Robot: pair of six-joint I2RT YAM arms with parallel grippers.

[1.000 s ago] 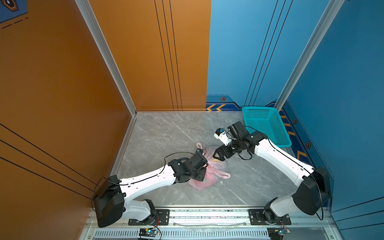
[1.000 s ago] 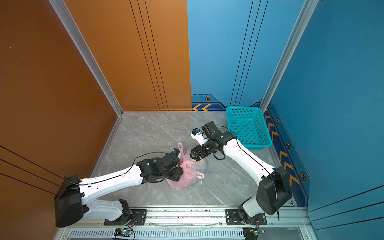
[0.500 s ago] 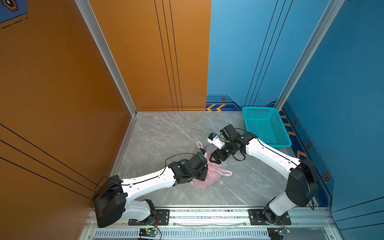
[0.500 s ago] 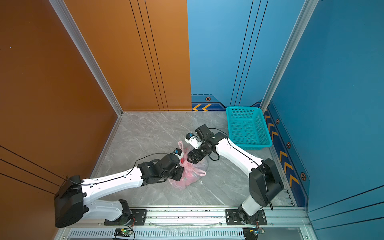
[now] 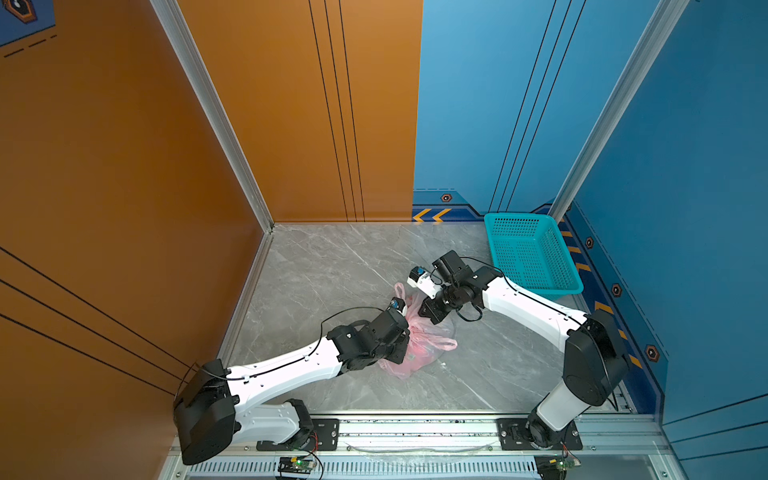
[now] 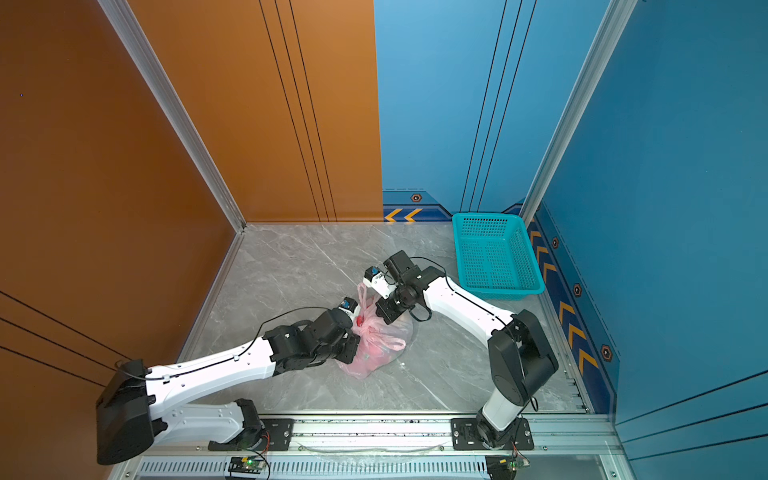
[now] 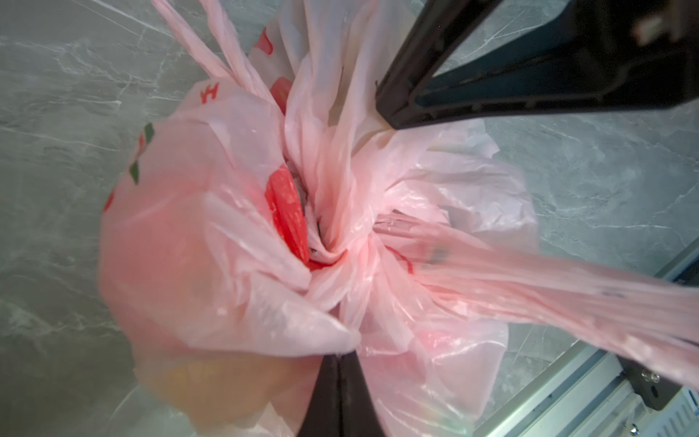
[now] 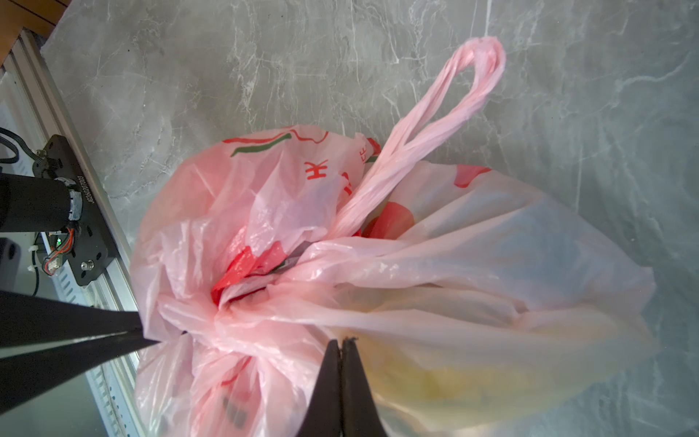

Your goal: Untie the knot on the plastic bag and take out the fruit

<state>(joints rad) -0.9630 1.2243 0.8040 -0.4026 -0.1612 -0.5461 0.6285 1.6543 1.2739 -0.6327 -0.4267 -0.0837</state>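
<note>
The plastic bag sits near the middle of the grey marble worktop, a little toward 6 o'clock in both top views, with both arms meeting over it. The knot is still tied, a tight twist of pale pink film on top of the bag. One loop handle sticks out free of it toward 11 o'clock in the top views, and another strip trails toward 3 o'clock.

The left claw reaches in from about 8 o'clock. Its jaws are pressed together, pinching a fold of the bag just beside the knot. The right claw comes in from about 1 o'clock, also pressed together, and rests at the film on the opposite side of the knot.

The fruit is still inside and shows only as a blurred yellowish mass through the plastic. A teal basket stands well apart at about 2 o'clock from the bag, by the blue wall.
</note>
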